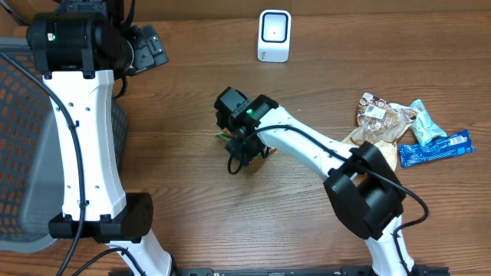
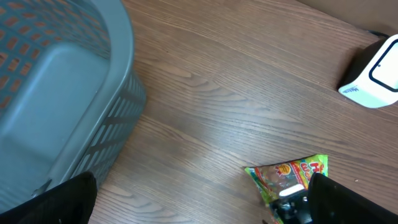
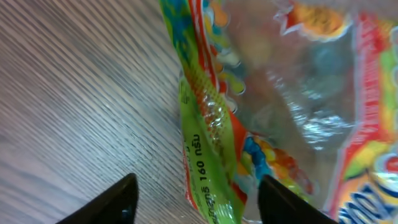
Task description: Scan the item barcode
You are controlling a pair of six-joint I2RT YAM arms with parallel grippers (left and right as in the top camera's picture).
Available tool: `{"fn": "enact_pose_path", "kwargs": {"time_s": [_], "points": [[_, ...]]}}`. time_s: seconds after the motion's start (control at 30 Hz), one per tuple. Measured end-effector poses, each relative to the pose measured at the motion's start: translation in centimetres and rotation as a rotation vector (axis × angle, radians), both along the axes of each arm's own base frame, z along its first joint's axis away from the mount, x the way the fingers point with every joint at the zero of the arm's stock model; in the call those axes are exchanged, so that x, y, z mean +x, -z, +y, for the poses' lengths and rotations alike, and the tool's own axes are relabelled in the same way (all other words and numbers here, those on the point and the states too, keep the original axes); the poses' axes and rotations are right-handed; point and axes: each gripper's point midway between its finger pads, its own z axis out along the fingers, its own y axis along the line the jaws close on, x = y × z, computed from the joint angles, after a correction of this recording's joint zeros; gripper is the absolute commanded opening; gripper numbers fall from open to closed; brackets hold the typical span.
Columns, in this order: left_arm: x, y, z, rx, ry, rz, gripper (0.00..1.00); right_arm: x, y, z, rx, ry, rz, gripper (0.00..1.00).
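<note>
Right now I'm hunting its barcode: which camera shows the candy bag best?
Right wrist: the candy bag fills most of the frame up close, print legible, though no barcode shows. Left wrist catches only part of it at the bottom edge; overhead, the right arm hides nearly all of it.

**Packet Edge Between the Right Jaws, Scanner Beyond**

The right gripper [image 3: 196, 193] stands over the sweet packet [image 3: 280, 93], which lies on the table [image 3: 74, 93]. The packet's edge runs between the jaws, and the rest of it spreads ahead and past one finger. The scanner [image 1: 274, 35] stands farther out, well apart. The snack packets [image 1: 391, 123] lie far off to the side. Ahead of the left gripper [image 2: 199, 208], the basket [image 2: 50, 93] sits by one finger and the packet by the other, with the scanner beyond.
</note>
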Motion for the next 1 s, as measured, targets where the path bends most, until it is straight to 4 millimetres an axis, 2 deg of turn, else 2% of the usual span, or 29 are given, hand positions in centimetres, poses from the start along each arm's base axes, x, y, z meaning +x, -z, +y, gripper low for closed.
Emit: {"fn": "enact_pose_path", "kwargs": {"time_s": [0.13,0.17,0.23,0.47,0.57,0.6,0.7,0.77,0.8,0.87,1.0], "points": [[0.0,0.0,0.0,0.000,0.000,0.000,1.00,-0.4,1.1,-0.6,-0.033,-0.006,0.009,0.38],[0.0,0.0,0.0,0.000,0.000,0.000,1.00,-0.3,1.1,-0.6,-0.035,-0.006,0.008,0.29],[0.0,0.0,0.0,0.000,0.000,0.000,1.00,-0.3,1.1,-0.6,-0.034,-0.004,0.006,0.04],[0.0,0.0,0.0,0.000,0.000,0.000,1.00,0.1,1.1,-1.3,-0.046,0.042,0.011,0.04],[0.0,0.0,0.0,0.000,0.000,0.000,1.00,-0.1,0.3,-1.8,-0.058,0.098,0.032,0.04],[0.0,0.0,0.0,0.000,0.000,0.000,1.00,0.0,-0.2,-1.6,-0.051,0.117,0.034,0.04],[0.0,0.0,0.0,0.000,0.000,0.000,1.00,1.1,-3.9,0.4,0.056,0.210,0.005,0.04],[0.0,0.0,0.0,0.000,0.000,0.000,1.00,1.5,-6.5,1.4,0.140,0.308,-0.003,0.04],[0.0,0.0,0.0,0.000,0.000,0.000,1.00,1.6,-9.0,2.3,0.227,0.403,0.004,0.04],[0.0,0.0,0.0,0.000,0.000,0.000,1.00,1.5,-11.1,3.5,0.330,0.480,0.033,0.04],[0.0,0.0,0.0,0.000,0.000,0.000,1.00,0.6,-14.6,8.2,0.590,0.554,0.221,0.04]]}}
